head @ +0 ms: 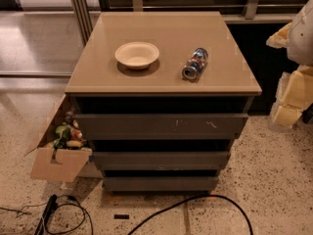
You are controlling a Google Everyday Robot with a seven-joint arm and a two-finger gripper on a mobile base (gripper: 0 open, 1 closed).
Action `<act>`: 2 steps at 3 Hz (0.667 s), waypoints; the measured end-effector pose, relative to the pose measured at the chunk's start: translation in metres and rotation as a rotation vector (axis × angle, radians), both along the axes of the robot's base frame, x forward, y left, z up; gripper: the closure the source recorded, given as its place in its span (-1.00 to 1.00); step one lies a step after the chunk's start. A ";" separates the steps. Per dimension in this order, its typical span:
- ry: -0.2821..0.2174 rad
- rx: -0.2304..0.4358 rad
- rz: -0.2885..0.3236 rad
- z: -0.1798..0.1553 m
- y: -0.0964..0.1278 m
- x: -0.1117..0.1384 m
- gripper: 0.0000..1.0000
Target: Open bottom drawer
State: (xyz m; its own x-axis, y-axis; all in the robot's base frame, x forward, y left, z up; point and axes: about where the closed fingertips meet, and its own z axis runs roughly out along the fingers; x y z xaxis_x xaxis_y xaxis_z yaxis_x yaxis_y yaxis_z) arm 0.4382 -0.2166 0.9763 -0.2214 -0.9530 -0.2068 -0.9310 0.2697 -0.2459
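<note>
A grey-brown cabinet (98, 82) stands in the middle of the camera view with three handleless drawers. The bottom drawer (160, 183) is the lowest one, with a plain flat front, and it sits shut just above the floor. Above it are the middle plain drawer (161, 159) and the taller top drawer (161, 125), which has white scratch marks. My gripper (292, 94) shows as white and yellowish shapes at the right edge. It is beside the cabinet's right side but higher than the cabinet top, well away from the bottom drawer.
A white bowl (137, 54) and a can lying on its side (195, 64) rest on the cabinet top. An open cardboard box (54, 165) of small items leans against the cabinet's left side. Black cables (205, 199) run across the speckled floor in front.
</note>
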 end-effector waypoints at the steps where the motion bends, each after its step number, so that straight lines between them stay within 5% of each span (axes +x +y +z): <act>1: 0.000 0.000 0.000 0.000 0.000 0.000 -1.00; 2: 0.001 0.038 0.011 -0.007 0.004 -0.003 -1.00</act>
